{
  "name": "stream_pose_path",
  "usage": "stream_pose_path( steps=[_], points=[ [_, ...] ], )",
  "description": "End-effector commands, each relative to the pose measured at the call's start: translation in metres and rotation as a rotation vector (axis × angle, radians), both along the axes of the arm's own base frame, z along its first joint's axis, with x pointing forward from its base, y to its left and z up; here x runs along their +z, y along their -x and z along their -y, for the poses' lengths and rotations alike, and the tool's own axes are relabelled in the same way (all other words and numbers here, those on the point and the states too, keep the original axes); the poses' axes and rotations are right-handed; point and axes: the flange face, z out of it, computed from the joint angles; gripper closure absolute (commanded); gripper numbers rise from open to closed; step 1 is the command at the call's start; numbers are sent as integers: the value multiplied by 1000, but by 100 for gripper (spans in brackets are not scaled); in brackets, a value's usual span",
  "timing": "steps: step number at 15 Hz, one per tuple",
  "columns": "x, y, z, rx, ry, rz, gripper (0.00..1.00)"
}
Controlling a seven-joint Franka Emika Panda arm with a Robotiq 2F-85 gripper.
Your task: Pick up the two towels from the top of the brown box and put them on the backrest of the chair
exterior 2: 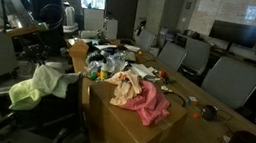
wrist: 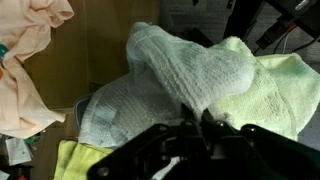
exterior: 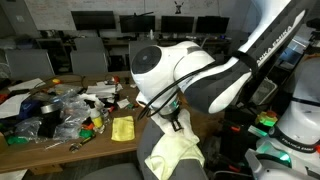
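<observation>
Cluttered office: pale green terry towel (wrist: 190, 75) draped over dark chair backrest (exterior 2: 58, 80). Black gripper (wrist: 197, 128) blurred; cannot tell if spread or pinching. Pulling away could snag terry loops and drag it off.

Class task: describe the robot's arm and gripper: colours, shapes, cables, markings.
In an exterior view the arm has rounded white casings joined by black sections; one carries white lettering, too small to read. Black cables loop near the wrist. The gripper is black and angular.
</observation>
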Motion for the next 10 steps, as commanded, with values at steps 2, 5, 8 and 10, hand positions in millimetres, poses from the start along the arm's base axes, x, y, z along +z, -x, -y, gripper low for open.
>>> stream_pose_path(
  steps=[2, 5, 8, 10],
  points=[
    [6, -19, -18, -28, -66, -26, 97],
    [9, -31, -18, -95, -122, -45, 97],
    [11, -42, -9, -154, -163, -60, 97],
    [11, -49, 0, -192, -180, -59, 97]
  ],
)
